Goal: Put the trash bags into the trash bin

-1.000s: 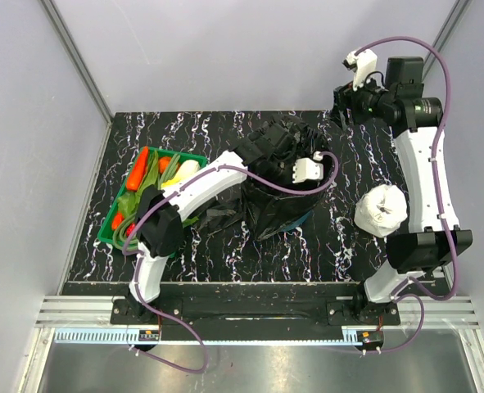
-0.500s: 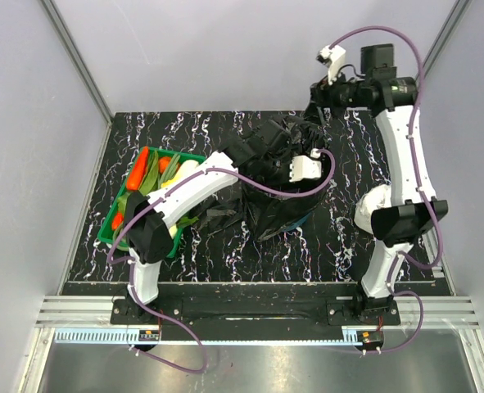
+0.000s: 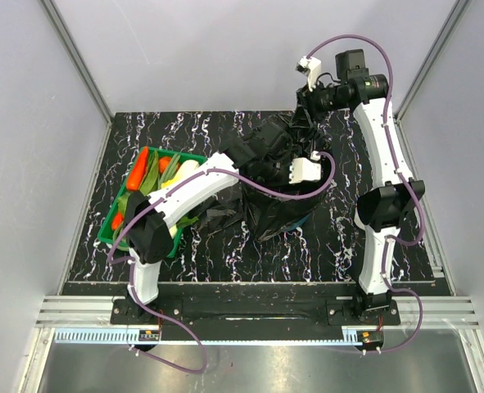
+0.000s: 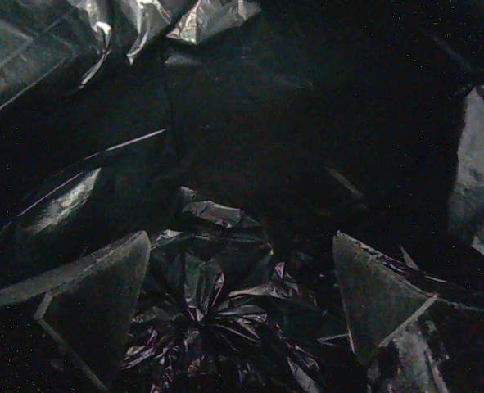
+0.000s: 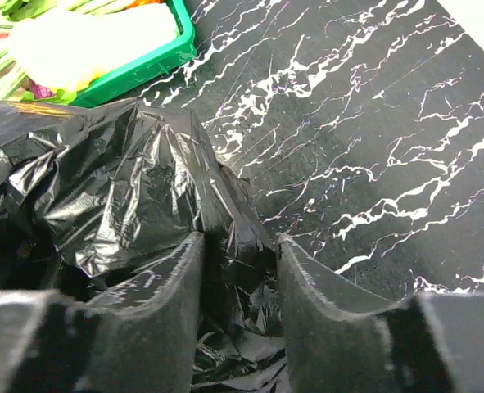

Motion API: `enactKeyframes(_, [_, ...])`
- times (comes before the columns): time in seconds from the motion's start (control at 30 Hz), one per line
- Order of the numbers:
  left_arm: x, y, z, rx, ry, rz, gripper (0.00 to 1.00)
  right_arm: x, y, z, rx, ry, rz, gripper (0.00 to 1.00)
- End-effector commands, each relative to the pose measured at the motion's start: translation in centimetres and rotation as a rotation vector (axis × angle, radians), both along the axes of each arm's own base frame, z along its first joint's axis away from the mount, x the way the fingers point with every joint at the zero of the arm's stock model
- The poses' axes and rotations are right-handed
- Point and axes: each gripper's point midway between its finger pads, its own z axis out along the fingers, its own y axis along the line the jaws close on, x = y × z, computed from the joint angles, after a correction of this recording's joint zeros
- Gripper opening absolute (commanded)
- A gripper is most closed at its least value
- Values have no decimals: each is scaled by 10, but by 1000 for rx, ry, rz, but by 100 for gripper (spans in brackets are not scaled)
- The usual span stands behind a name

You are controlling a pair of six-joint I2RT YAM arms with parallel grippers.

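Teal trash bin [image 3: 304, 217] on the marbled table [image 3: 201, 254], draped in a large black trash bag [image 3: 270, 214]. Left gripper [image 4: 240, 241] deep inside this bag, jaws wide apart, holding nothing. Right gripper [image 5: 240, 241] at the bag's far edge, jaws half apart with a fold of film between; pinched or not, impossible to tell. More black film [image 3: 219, 217] on the table just left of the bin.

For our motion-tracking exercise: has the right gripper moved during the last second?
Yes. Seen from above, the right gripper has swung left along the table's far edge, reaching the black bag.
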Motion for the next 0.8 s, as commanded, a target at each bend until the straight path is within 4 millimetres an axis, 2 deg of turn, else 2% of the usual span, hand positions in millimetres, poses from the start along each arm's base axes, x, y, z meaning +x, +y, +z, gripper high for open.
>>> enactKeyframes(0.0, [-6, 0, 11, -20, -18, -26, 99, 4, 8, 22, 32, -68, 10, 42])
enactKeyframes(0.13, [-8, -1, 6, -19, -4, -33, 99, 13, 8, 24, 30, -87, -10, 29])
enactKeyframes(0.3, [-9, -1, 1, -15, -3, -36, 99, 24, 7, 28, 34, -108, -43, 27])
enactKeyframes(0.4, [-8, -2, 3, -25, -6, -35, 99, 35, 4, 20, 17, -108, -79, 22])
enactKeyframes(0.57, [-6, -7, 22, -70, -41, -37, 99, 48, -2, -3, -30, -96, -114, 18])
enactKeyframes(0.77, [1, -11, 43, -96, -99, -47, 99, 50, 0, -13, -27, -73, -110, 18])
